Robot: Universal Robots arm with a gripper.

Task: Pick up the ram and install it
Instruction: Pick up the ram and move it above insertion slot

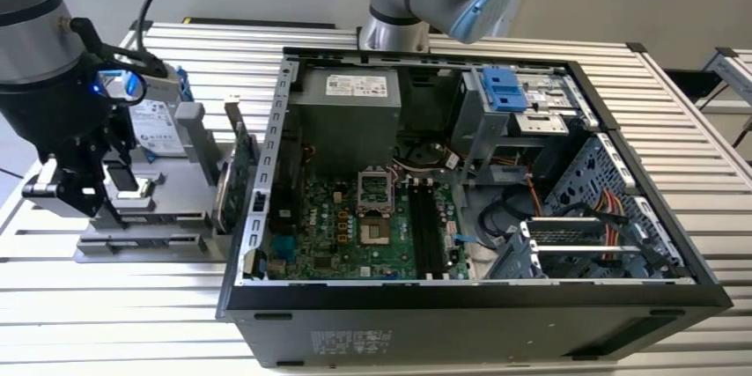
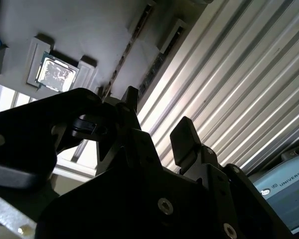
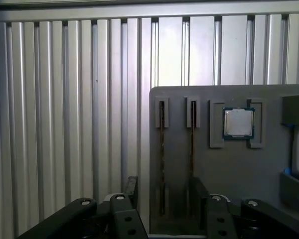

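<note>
Pincer: the pincer (image 3: 164, 188) is spread open and grasps nothing. Its two black fingers (image 3: 132, 185) stand apart with a clear gap between them.
Ram: the ram (image 3: 162, 149) is a thin dark stick on edge in a slot of the holder. It lies on the line that runs into the gap between the fingers. I cannot tell whether either finger touches it.
Second stick: a second stick (image 3: 192, 144) sits in the neighbouring slot, just beside the ram on the side of the processor chip (image 3: 238, 123).
Holder: the grey holder (image 3: 224, 169) rests on the counter and carries both sticks and the chip.
Counter: the ribbed metal counter (image 3: 65, 109) runs under everything.
Computer case: farther off, toward the exterior view's right, the open computer case (image 1: 470, 314) stands beside the holder. Inside it is the motherboard (image 1: 352, 235) with long dark memory slots (image 1: 425, 231).
Progress: early, by my judgement. The pincer is lined up over the ram, but the ram is not yet lifted. The memory slots look unfilled, so both the pick and the install remain.
Views: both wrist views give the sticks edge-on and the finger gap. The exterior view adds the arm hanging over the holder and the case where the ram belongs.
</note>
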